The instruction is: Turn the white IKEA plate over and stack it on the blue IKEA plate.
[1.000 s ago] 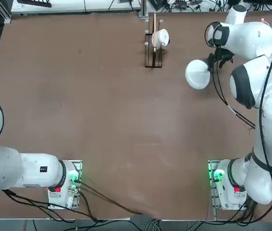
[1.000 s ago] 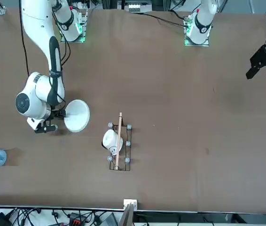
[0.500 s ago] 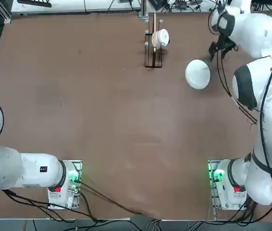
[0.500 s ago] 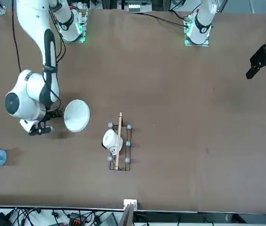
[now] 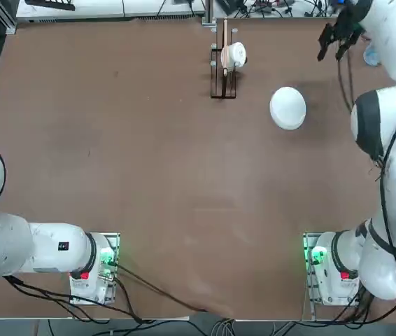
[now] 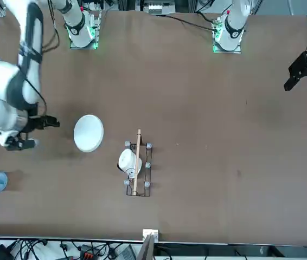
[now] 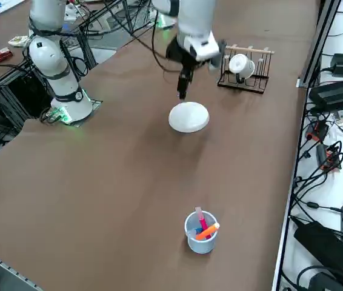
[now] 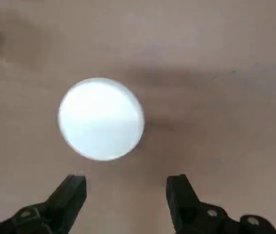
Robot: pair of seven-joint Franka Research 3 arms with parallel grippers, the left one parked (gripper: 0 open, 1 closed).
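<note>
- One white IKEA plate (image 5: 287, 108) lies flat on the brown worktop (image 5: 149, 175), in the far half and toward the robot's right edge; it shows a domed, rounded upper face in the top and right side views (image 7: 189, 116).
- Blue IKEA plate: cannot be made out in any view; whether it sits under the white one cannot be told.
- Right gripper (image 5: 336, 40) is raised above the worktop near the far right corner, well apart from the white plate.
- Its two fingers (image 8: 72, 195) are spread wide with nothing between them; in the wrist view the white plate (image 8: 101, 119) lies clear of both fingertips.
- Wire rack (image 5: 223, 72) with a wooden rod stands near the middle of the far edge, and a white cup (image 5: 235, 54) hangs on it; rack and plate are apart.
- Clear blue-tinted cup (image 7: 201, 231) holding coloured pens stands close to the right edge, well apart from the plate.
</note>
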